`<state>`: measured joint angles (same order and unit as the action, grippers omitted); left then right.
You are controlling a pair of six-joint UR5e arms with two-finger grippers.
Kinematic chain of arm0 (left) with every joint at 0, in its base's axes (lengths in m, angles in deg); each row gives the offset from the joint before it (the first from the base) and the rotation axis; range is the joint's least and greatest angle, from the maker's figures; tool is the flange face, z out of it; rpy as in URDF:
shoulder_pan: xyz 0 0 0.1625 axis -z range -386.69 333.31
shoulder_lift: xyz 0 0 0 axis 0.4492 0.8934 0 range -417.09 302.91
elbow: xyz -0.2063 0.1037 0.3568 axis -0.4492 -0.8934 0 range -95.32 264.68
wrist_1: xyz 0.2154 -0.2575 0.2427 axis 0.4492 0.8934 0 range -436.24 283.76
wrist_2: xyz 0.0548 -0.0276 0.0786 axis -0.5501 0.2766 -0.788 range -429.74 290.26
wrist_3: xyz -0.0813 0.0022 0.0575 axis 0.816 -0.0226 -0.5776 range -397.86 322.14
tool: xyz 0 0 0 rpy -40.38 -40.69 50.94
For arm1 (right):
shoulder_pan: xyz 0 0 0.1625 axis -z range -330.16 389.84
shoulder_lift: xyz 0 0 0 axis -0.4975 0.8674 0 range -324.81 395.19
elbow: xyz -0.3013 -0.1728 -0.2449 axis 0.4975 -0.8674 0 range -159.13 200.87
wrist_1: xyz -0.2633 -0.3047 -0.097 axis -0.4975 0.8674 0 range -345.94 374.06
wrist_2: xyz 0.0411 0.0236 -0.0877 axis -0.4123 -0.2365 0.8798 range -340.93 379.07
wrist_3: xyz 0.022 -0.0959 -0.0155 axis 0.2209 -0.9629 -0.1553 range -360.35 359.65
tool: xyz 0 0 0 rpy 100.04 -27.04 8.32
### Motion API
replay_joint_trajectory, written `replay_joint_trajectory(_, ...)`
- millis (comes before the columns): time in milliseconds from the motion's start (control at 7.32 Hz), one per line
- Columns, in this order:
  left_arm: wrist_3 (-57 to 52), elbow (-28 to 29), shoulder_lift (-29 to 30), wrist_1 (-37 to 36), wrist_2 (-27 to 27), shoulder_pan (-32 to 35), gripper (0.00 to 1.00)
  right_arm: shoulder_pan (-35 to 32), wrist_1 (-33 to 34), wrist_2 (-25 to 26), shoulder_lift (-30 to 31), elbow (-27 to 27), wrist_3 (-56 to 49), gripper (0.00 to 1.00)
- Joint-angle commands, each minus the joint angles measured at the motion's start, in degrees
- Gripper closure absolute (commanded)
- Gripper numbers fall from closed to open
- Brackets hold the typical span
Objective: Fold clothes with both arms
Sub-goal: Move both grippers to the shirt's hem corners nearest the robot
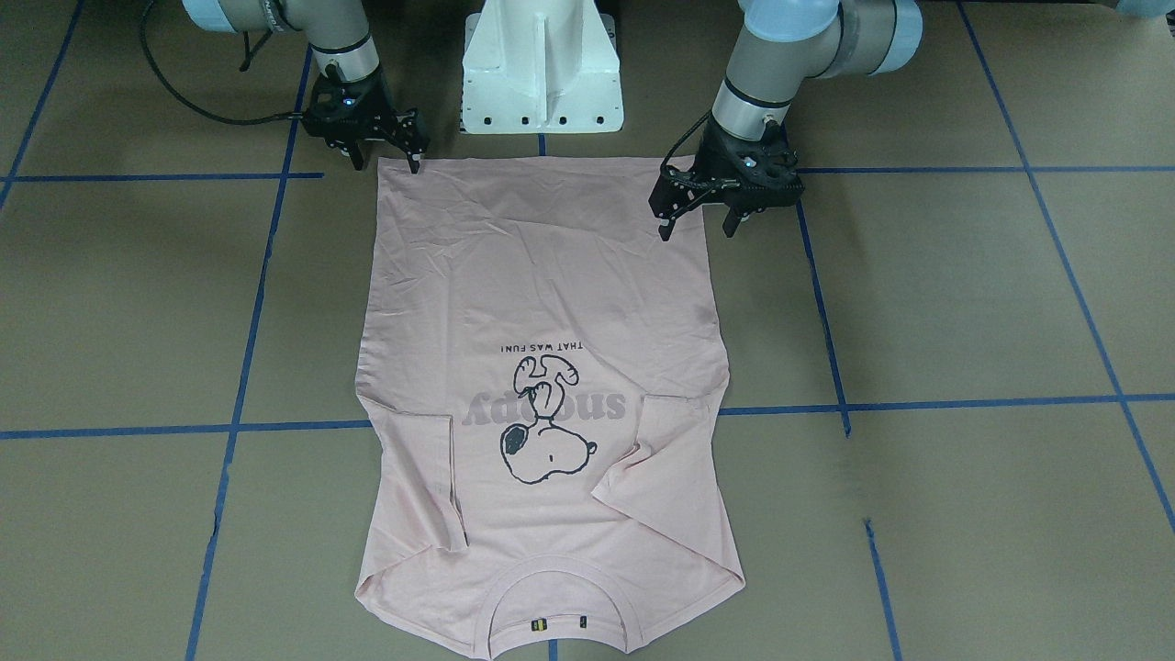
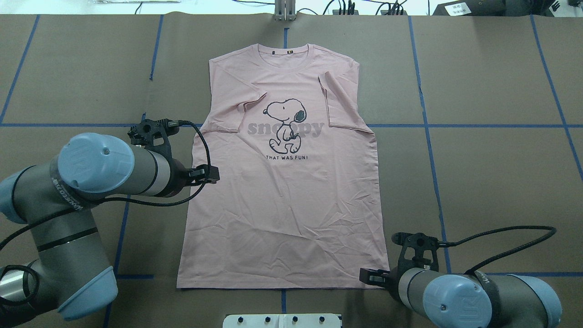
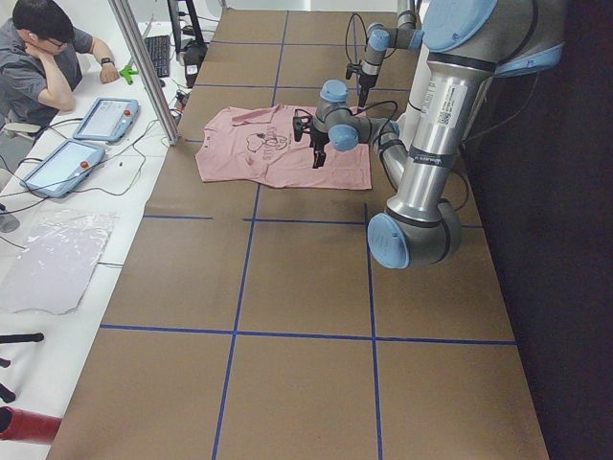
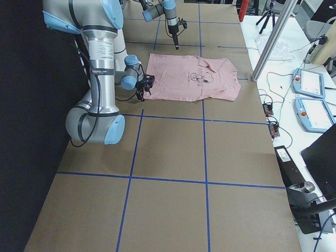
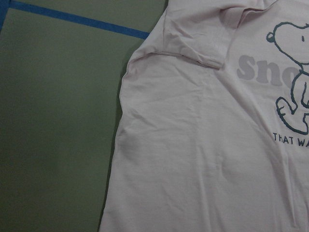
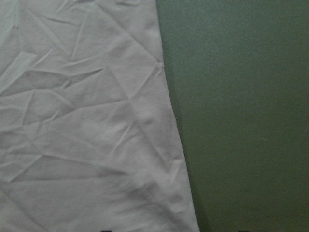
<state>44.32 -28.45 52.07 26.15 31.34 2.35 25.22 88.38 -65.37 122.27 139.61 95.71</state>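
The pale pink T-shirt (image 1: 551, 367) (image 2: 282, 182) lies flat and print up on the brown table, collar away from the robot, both sleeves folded inward onto the chest. My left gripper (image 1: 698, 225) (image 2: 207, 175) hangs open over the shirt's side edge, between hem and sleeve, holding nothing. My right gripper (image 1: 384, 163) (image 2: 371, 276) is open at the hem corner on the other side, low by the cloth. The left wrist view shows the shirt (image 5: 203, 145) with its folded sleeve and part of the print. The right wrist view shows the shirt's (image 6: 87, 121) wrinkled fabric and side edge.
The white pedestal base (image 1: 542, 64) stands just behind the hem. Blue tape lines (image 1: 257, 275) cross the table. A person (image 3: 43, 57) sits at the side desk with tablets (image 3: 103, 117). Cables trail from both wrists.
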Motion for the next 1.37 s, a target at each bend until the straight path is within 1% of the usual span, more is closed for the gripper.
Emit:
replay_joint_trajectory(0,-0.1,0.2,0.1,0.0,0.0,0.0,0.00,0.0,0.0,-0.2,0.0,0.0,0.0,0.82)
replay_joint_trajectory(137,-0.1,0.3,0.1,0.0,0.0,0.0,0.00,0.0,0.3,-0.2,0.1,0.1,-0.1,1.00)
replay_joint_trajectory(683,-0.3,0.4,0.3,0.0,0.2,-0.4,0.00,-0.3,0.3,0.2,0.0,1.1,0.0,1.00)
replay_joint_trajectory(820,-0.3,0.1,0.1,-0.1,0.2,-0.4,0.00,-0.3,0.3,0.4,0.2,2.5,0.0,1.00)
replay_joint_trajectory(956,0.2,-0.6,-1.6,0.3,0.0,-0.6,0.00,-0.9,0.3,0.0,0.6,3.6,-0.1,1.00)
replay_joint_trajectory(1093,4.9,-3.2,-5.7,0.7,-0.4,-2.8,0.00,-1.2,0.3,0.0,0.8,4.5,-0.1,1.00)
replay_joint_trajectory(1229,8.2,-5.8,-9.0,0.7,-4.2,-7.5,0.00,-1.2,0.3,0.2,0.9,4.7,-0.1,1.00)
